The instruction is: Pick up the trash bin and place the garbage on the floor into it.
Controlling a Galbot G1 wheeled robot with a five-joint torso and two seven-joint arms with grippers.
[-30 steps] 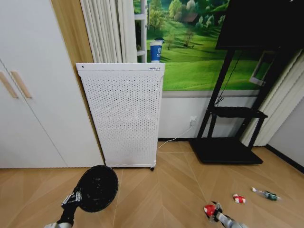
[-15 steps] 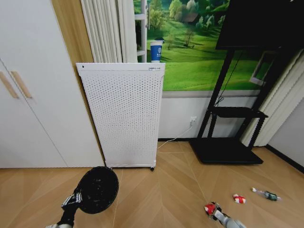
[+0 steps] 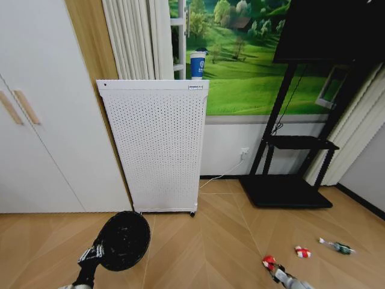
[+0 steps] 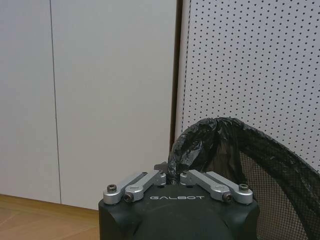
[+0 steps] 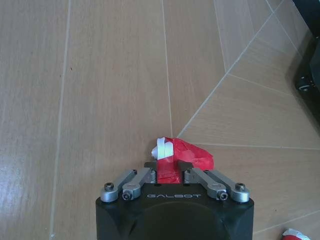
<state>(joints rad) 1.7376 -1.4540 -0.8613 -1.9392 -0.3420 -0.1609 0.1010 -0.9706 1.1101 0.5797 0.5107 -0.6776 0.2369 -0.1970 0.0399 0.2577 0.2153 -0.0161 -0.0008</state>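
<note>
While the left gripper [image 4: 172, 178] clamps the trash bin [image 3: 123, 239] rim, the right gripper [image 5: 170, 172], fingers closing on the red wad [image 5: 182, 157], lies well right of it.

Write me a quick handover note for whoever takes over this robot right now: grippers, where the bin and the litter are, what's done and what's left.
Left gripper: shut on the trash bin at its liner rim, holding it at the robot's left, in front of the white perforated appliance.
Right gripper: closing on the red wad, low over the floor at the robot's right.
Red-and-white wrapper and green-and-white bottle piece: on the floor, farther right.
Done: bin picked up.
Left: get the wad into the bin, then the other two pieces.
</note>
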